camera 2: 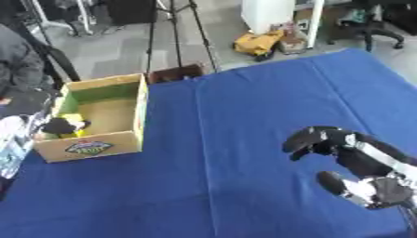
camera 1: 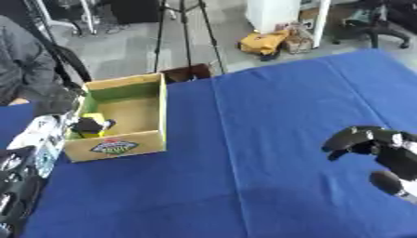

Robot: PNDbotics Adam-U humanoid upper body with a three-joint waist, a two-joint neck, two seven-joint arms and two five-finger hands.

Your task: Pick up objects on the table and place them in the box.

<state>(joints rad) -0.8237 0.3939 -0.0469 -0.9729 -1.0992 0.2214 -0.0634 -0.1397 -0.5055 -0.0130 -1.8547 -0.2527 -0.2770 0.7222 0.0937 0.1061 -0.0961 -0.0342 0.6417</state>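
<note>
A cardboard box (camera 1: 122, 146) with a green lining stands open at the left of the blue table (camera 1: 269, 121). Inside it, at the near left corner, are a yellow thing (camera 1: 94, 118) and the black fingers of my left hand. My right hand (camera 2: 350, 148) hovers over the cloth at the lower right, far from the box. Its fingers (camera 2: 303, 138) bend loosely toward the box, the thumb (camera 2: 334, 182) stands apart, and nothing is in it. Black and silver parts that may be my left arm (camera 1: 11, 186) show at the lower left edge.
The white part of my left hand is just left of the box. Beyond the far table edge are a person's dark sleeve (camera 1: 24, 60), a tripod (camera 1: 185, 32), a yellow bag (camera 1: 262, 42) and an office chair (camera 1: 371, 23).
</note>
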